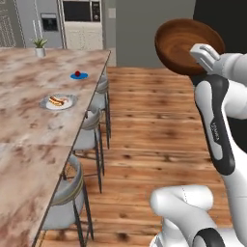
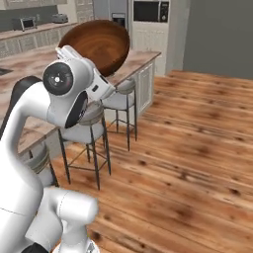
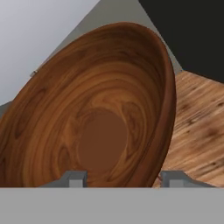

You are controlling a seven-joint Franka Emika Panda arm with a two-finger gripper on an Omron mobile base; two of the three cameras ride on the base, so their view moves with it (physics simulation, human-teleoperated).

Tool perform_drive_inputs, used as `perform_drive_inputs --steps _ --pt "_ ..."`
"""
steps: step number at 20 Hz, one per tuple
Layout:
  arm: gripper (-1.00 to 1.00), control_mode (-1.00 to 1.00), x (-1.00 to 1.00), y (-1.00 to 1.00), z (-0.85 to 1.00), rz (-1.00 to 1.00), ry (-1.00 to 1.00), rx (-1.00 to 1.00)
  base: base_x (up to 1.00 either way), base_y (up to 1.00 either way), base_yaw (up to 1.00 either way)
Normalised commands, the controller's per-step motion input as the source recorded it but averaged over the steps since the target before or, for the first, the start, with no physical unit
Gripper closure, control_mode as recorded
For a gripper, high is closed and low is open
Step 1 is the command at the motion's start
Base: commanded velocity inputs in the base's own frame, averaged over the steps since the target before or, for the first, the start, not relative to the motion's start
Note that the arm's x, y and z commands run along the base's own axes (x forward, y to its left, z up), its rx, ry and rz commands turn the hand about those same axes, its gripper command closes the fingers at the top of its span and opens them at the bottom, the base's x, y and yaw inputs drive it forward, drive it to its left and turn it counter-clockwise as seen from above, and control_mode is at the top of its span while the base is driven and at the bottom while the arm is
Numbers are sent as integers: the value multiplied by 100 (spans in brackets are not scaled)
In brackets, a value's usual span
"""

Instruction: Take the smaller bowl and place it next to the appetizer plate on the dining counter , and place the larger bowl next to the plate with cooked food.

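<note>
On the far left, the dining counter (image 1: 29, 144) is topped with a small plant (image 1: 40, 47) at its far end, then the blue plate (image 1: 79, 75), and nearer still the hot dog plate (image 1: 59, 101). Grey stools (image 1: 89, 132) are lined up along its edge. Over to the right, well off the counter, the big wooden bowl (image 1: 185, 44) is held tipped up in the air, its rim pinched by the claw (image 3: 124, 178).
</note>
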Motion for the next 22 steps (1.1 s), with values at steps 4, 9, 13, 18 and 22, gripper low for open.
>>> perform_drive_inputs --steps 4,9,13,18,22 --pt "100 100 0 0 0 0 0 0 100 -30 30" --pt "100 100 0 0 0 0 0 0 100 -25 28" --pt "100 100 0 0 0 0 0 0 98 -21 26" --pt "100 100 0 0 0 0 0 0 80 -2 20" --pt "100 100 0 0 0 0 0 0 48 4 26"
